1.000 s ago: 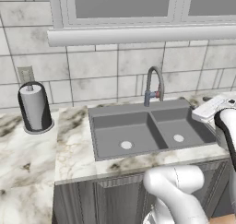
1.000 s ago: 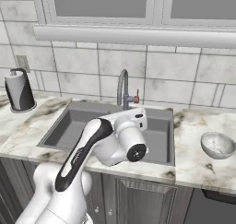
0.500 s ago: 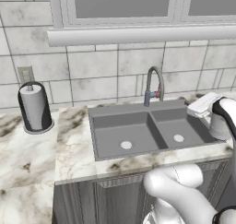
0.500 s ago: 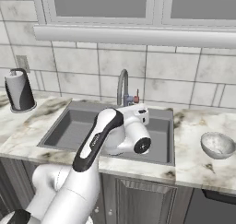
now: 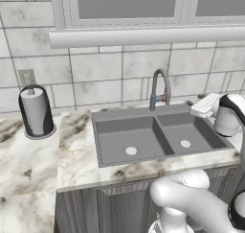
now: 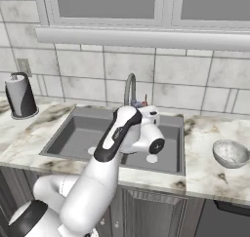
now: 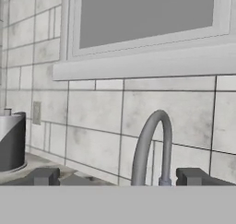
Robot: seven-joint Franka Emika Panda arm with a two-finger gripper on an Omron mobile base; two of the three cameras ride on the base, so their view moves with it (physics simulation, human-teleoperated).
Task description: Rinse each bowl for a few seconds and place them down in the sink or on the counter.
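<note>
Item: two-finger gripper (image 7: 117,176), jaws spread wide, holding nothing, raised above the dark grey double-basin sink (image 6: 73,133), facing the arched grey faucet (image 7: 150,147).
Item: pale grey mottled bowl (image 6: 230,153), upright on white marble-look counter (image 6: 215,170), well right of sink.
Risk: arm swinging rightward may clip faucet, or nudge the bowl off the counter edge.

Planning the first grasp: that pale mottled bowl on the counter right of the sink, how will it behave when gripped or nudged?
The bowl looks rigid, probably ceramic, so stiff but chippable on the marble counter. Its rounded underside and smooth look suggest it may slide or rock if nudged. It sits upright with an open rim, so a rim pinch seems likelier than a side grip; the open gripper holds nothing.
</note>
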